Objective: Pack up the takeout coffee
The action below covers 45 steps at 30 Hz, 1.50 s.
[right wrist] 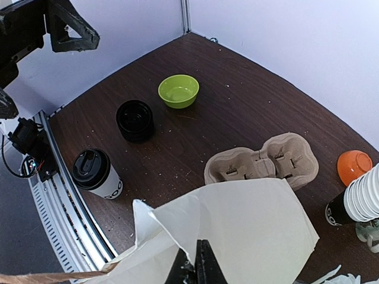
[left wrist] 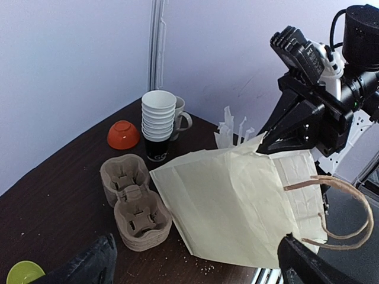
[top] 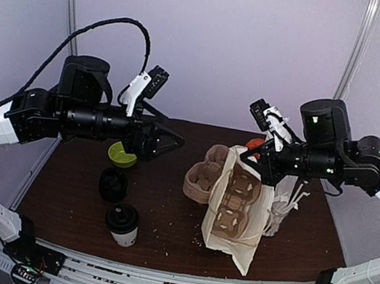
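**Top external: coffee stands alone, bag held at its rim**

Top external view has the coffee upright on the worktop at the near left, lid on. It is just in front of the black lids, with the green bowl behind those. Nothing touches it, and it is well apart from the bag.

The left tool hangs above the worktop to the right of the bowl, pointing toward the bag. The left wrist view shows its fingers spread wide and holding nothing.

The right tool is pressed together on the bag's top edge, pinching the paper. The bag sits right of centre, and a brown carrier shows in its mouth. More carriers lie stacked just to its left. Behind them stand an orange bowl and a stack of cups.
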Available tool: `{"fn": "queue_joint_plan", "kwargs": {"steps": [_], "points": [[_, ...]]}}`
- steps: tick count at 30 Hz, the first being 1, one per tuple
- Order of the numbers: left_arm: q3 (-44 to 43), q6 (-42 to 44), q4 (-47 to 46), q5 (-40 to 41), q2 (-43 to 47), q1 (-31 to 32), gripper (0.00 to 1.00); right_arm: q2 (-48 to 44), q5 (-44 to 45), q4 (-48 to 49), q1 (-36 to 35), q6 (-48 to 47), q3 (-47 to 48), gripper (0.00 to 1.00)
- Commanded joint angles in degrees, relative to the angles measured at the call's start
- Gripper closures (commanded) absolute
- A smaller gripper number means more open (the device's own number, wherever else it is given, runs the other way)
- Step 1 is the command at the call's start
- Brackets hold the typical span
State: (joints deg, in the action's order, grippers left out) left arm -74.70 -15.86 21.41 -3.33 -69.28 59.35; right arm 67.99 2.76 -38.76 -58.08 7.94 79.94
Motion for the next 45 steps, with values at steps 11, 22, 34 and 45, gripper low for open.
{"fn": "queue_joint_plan", "kwargs": {"steps": [11,22,34,45], "points": [[5.3,3.3,-7.7,-1.6,2.1,0.3,0.02,1.5,6.8,-8.0,-10.0,-5.3,7.2,1.00],[3.8,3.4,-7.6,2.5,2.2,0.3,0.02,1.5,10.8,-6.9,-10.7,-4.6,12.6,1.00],[6.7,2.4,-12.8,19.3,9.7,0.3,0.02,9.1,18.8,2.1,-5.2,1.0,24.5,1.00],[5.4,5.9,-12.6,28.0,12.0,-0.5,0.02,24.1,10.8,12.8,4.0,7.9,35.9,1.00]]}}
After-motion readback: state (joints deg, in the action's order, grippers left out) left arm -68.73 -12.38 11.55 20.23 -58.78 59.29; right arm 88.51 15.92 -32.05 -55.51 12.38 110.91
